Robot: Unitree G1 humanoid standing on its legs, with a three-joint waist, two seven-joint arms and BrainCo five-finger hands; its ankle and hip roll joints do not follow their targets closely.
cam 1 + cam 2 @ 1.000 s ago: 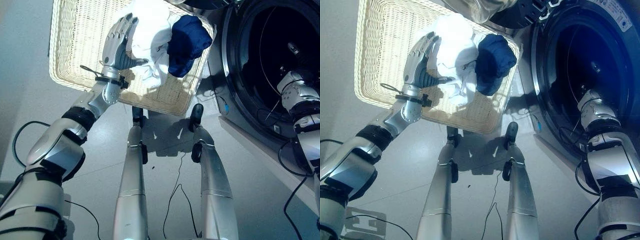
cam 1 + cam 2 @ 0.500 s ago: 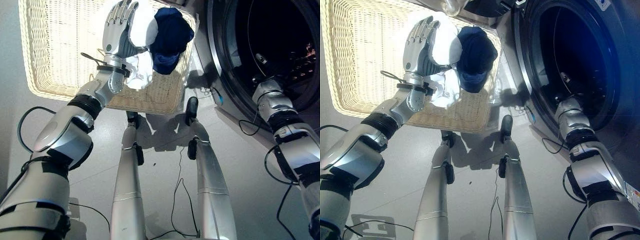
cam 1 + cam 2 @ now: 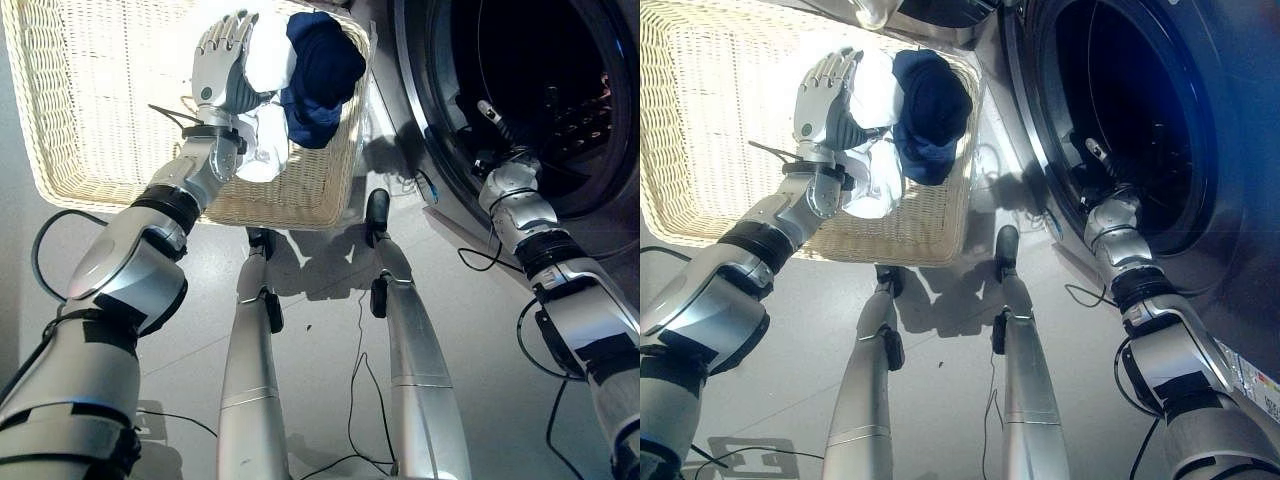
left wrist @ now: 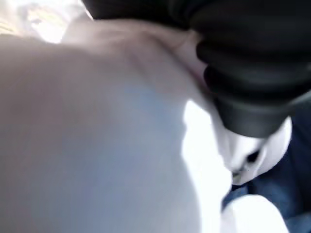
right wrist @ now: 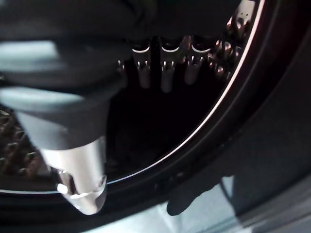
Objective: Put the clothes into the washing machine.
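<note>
Left hand (image 3: 222,62) inside the wicker basket (image 3: 90,120), over its right end, palm against a white garment (image 3: 262,70); thumb hooked into the cloth, fingers laid along the top of the bundle (grasping the white piece, by the look of the eye views). In the left wrist view, white fabric (image 4: 97,136) pressed close against the dark ribbed cover, with a sliver of blue at one corner.

Dark blue garment (image 3: 317,62) bunched just beside the white one, touching it, in the basket's corner nearest the washing machine (image 3: 1200,240). Both garments inside the basket, none visible in the drum.

Right hand (image 3: 492,118) reaching through the round door opening (image 3: 1120,120) of the machine, wrist at the lower rim, fingers extended into the dark drum. In the right wrist view, fingers (image 5: 165,68) hanging straight in a row and thumb (image 5: 80,174) apart, nothing between them: relaxed and empty, with the drum's dark interior and its curved metal rim behind.

Basket standing on the pale floor (image 3: 480,330), just beside the machine's front.
</note>
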